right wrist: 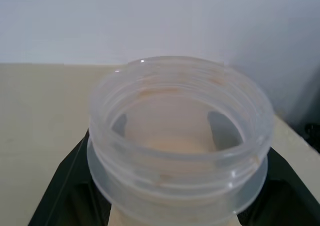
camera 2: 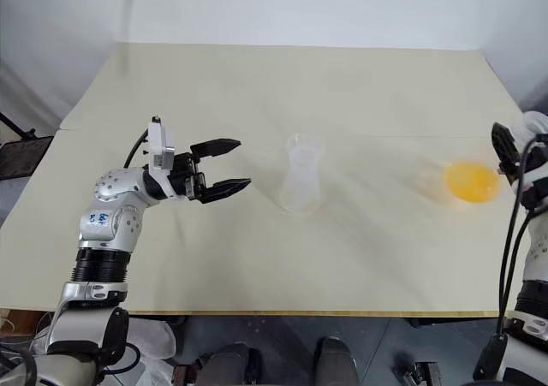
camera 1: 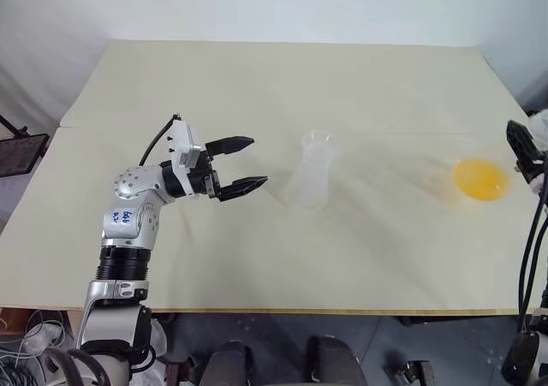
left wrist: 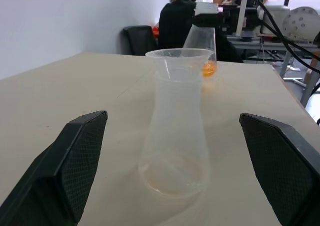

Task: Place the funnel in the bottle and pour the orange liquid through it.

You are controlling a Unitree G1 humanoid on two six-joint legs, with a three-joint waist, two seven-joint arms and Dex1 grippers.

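Fingers of left gripper [camera 1: 241,163]: spread apart, empty, aimed at the bottle [camera 1: 312,176] standing mid-table [camera 1: 257,86], funnel [camera 1: 318,138] seated in its neck. Right gripper [right wrist: 165,206]: clamped on clear threaded-neck container [right wrist: 180,136] at right edge; orange liquid [camera 1: 480,179] inside. Person seated beyond far edge.

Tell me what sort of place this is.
Probably a robotics lab or workshop: a plain beige table, a seated person in dark clothes behind it, and benches with cabled equipment beyond.
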